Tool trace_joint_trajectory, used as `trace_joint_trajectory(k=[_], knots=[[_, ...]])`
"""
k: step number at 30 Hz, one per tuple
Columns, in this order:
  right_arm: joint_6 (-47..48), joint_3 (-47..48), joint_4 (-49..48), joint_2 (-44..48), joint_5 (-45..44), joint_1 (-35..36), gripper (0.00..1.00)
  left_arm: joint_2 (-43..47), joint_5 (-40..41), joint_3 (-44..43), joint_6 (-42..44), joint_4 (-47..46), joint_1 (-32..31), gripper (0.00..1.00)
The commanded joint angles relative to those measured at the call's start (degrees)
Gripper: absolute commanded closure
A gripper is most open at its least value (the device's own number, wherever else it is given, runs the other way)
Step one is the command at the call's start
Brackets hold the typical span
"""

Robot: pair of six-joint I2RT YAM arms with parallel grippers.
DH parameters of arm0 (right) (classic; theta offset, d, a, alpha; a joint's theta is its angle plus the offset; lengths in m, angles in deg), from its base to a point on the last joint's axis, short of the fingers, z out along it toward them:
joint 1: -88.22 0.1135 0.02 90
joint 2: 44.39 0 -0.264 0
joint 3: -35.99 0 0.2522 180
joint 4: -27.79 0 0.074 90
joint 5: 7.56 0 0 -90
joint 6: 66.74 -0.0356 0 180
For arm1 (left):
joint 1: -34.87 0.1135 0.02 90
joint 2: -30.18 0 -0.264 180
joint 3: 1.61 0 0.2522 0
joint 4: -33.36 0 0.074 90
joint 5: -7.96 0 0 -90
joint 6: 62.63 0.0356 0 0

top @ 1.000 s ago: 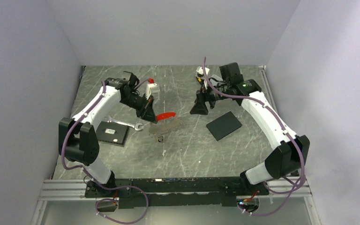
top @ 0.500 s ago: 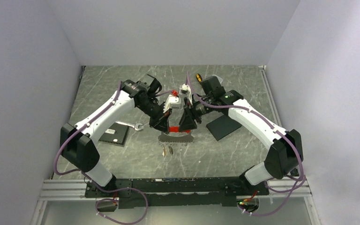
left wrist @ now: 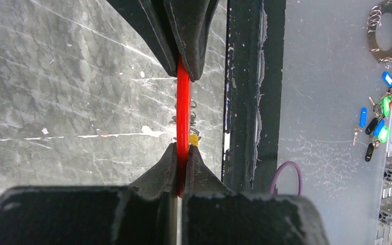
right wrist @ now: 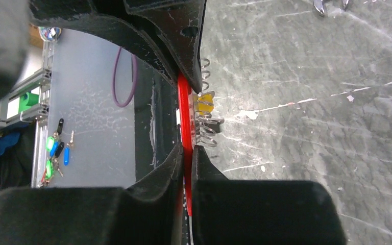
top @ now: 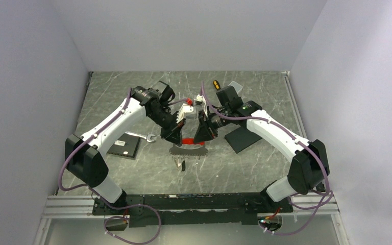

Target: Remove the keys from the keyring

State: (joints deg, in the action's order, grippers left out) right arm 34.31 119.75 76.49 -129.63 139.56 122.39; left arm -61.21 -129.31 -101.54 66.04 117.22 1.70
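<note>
The keyring's red curved strip hangs over the middle of the table, pinched at both ends. My left gripper is shut on one end and my right gripper is shut on the other. In the left wrist view the red strip runs from my left gripper up into the opposite fingers. In the right wrist view my right gripper clamps the red strip. Beside it sit a yellow key head and silvery coils. Small keys dangle below.
A silver wrench and a black pad lie left of the grippers. Another black pad lies to the right. A yellow-handled screwdriver rests at the back. Past the table's front edge, on the grey floor, lie coloured key tags.
Both arms swung in from the sides and met over the table's middle. The right gripper went from open to shut on the red strip's free end.
</note>
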Motion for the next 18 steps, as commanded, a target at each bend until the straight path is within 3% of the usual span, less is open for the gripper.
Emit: trace_joint_trajectory(k=[1, 4, 6, 9, 11, 13, 18], knots=[[1.3, 0.9, -0.1, -0.9, -0.3, 1.9, 1.0, 1.6, -2.2, -3.1, 0.5, -1.6, -0.1, 1.0], [1.8, 1.8, 0.6, -0.7, -0.1, 1.3, 1.0, 2.9, -3.0, -2.0, 0.4, -2.2, 1.1, 0.97], [1.9, 2.3, 1.0, -0.3, 0.3, 0.4, 1.0, 4.0, -4.5, -1.1, -0.1, -2.8, 2.7, 0.82], [2.3, 3.5, 1.7, 0.2, 0.7, -1.0, 1.0, 5.6, -7.9, 0.1, -1.0, -4.3, 6.4, 0.51], [2.4, 4.1, 1.9, 0.9, 0.7, -1.6, 1.0, 6.7, -10.7, 0.7, -1.7, -5.5, 9.4, 0.4], [2.0, 4.5, 1.4, 1.6, 0.7, -2.2, 1.0, 7.7, -15.1, 1.7, -3.3, -7.5, 13.2, 0.34], [-1.1, 5.4, -2.2, 3.3, 1.5, -4.5, 1.0, 8.5, -23.9, 5.0, -8.4, -13.0, 20.4, 0.29]])
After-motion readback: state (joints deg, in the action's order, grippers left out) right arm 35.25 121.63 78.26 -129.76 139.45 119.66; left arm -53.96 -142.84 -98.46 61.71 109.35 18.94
